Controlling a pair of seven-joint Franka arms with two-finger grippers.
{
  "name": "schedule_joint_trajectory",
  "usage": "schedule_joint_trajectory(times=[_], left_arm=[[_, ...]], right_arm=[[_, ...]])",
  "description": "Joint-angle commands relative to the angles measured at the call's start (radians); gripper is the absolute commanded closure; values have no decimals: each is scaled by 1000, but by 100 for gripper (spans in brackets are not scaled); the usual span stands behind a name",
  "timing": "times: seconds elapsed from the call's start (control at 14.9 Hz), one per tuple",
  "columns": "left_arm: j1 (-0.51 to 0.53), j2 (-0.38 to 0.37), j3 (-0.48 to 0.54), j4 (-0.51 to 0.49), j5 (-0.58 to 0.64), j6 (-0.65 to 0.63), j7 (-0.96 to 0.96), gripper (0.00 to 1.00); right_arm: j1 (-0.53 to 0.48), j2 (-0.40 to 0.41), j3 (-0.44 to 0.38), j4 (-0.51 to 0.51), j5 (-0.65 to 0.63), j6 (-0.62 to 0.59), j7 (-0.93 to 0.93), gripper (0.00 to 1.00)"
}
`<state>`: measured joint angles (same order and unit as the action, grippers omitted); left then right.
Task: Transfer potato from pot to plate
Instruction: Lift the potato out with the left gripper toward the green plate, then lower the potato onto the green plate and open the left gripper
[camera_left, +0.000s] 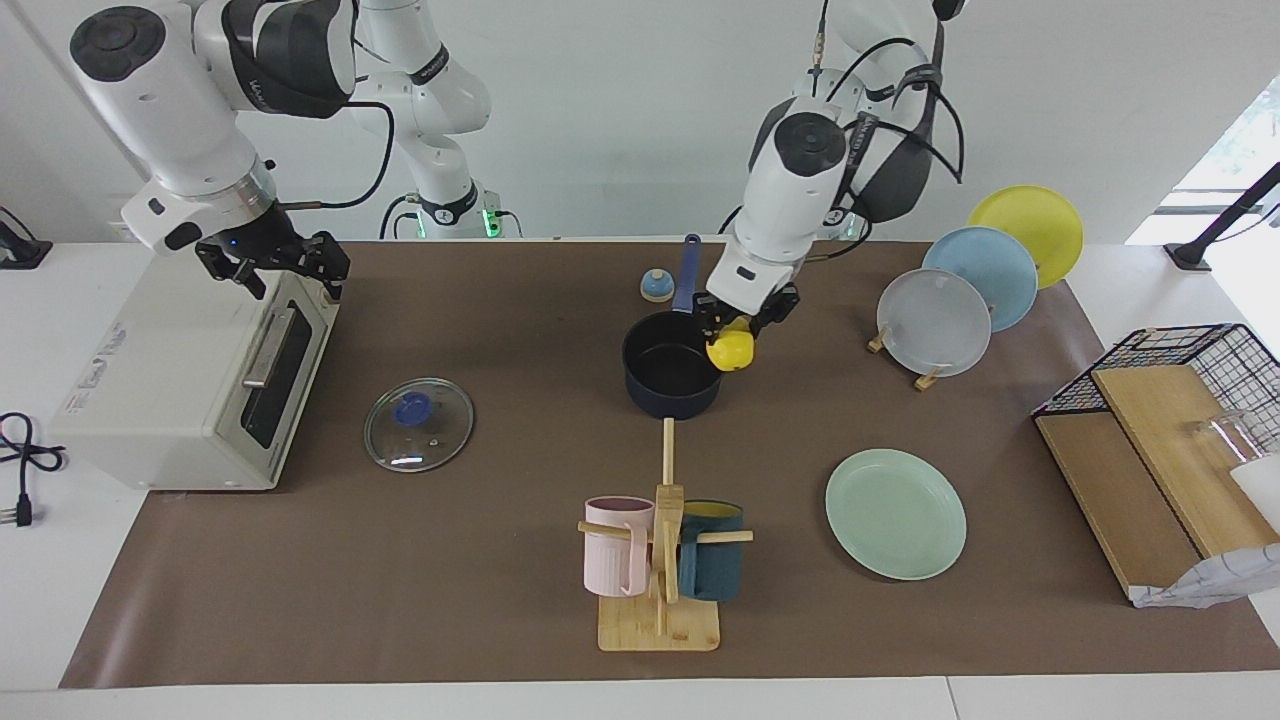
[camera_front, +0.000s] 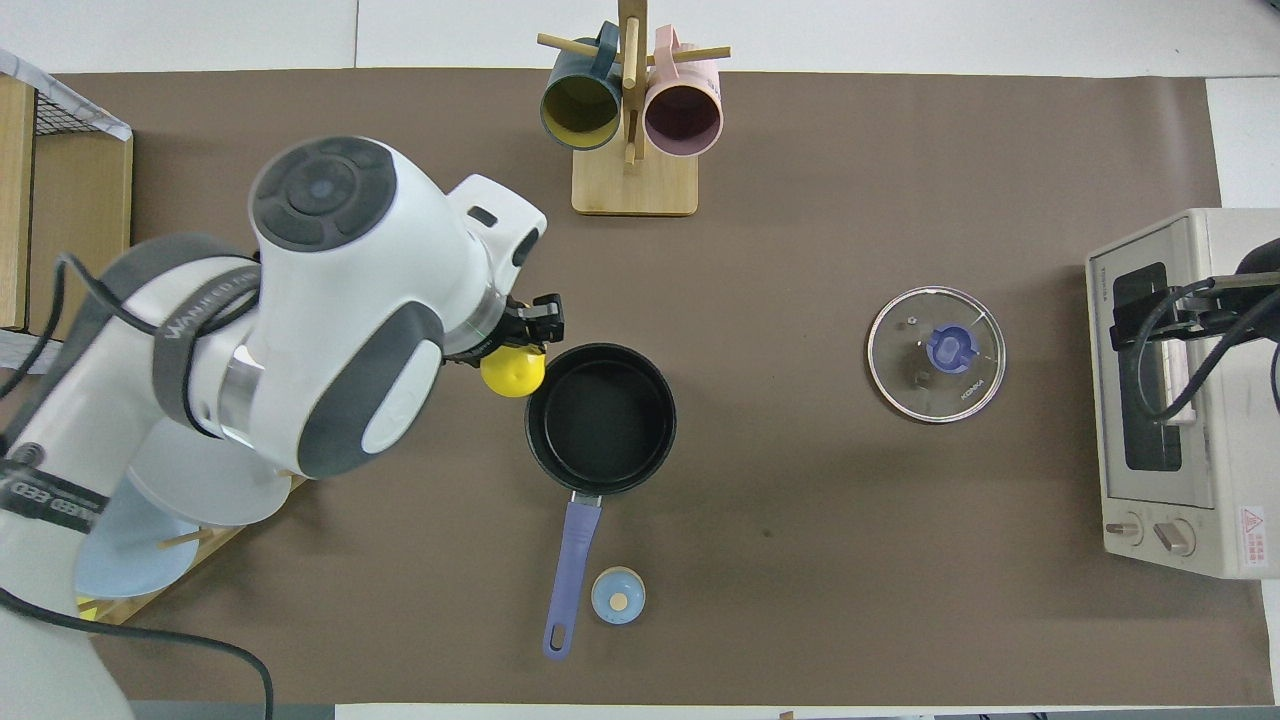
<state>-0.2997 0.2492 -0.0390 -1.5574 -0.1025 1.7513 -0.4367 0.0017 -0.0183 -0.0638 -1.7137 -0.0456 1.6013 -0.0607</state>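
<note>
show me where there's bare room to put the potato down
The plate is bare, and open mat surrounds it up to the mug rack and shelf. More bare mat lies between the lid and pot. It is crowded where the left hand holds the potato beside the pot.

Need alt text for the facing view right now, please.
The left claw holds the small glossy yellow potato above the rim of the dark navy saucepan; the round mint-green plate lies bare. The right claw waits over the white toaster oven.
</note>
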Motion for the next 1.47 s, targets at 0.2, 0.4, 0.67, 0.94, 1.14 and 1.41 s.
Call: schedule_joint_trajectory(times=[0.2, 0.4, 0.67, 0.94, 1.14, 1.41], left_arm=[[169, 191, -10, 167, 47, 51, 209, 100], [182, 286, -9, 186, 58, 155, 233, 100], [172, 323, -10, 127, 102, 267, 236, 100], [169, 318, -10, 67, 102, 312, 237, 100], [175, 311, -10, 40, 102, 324, 243, 89], [177, 311, -10, 60, 107, 301, 242, 0]], right_arm=[[-8, -14, 6, -12, 7, -4, 15, 0], [-8, -15, 6, -12, 7, -4, 15, 0], [-8, -15, 6, -12, 7, -4, 15, 0], [-8, -15, 6, -12, 7, -4, 15, 0], [-8, -15, 6, -12, 7, -4, 15, 0], [-8, -15, 6, -12, 7, -4, 15, 0]])
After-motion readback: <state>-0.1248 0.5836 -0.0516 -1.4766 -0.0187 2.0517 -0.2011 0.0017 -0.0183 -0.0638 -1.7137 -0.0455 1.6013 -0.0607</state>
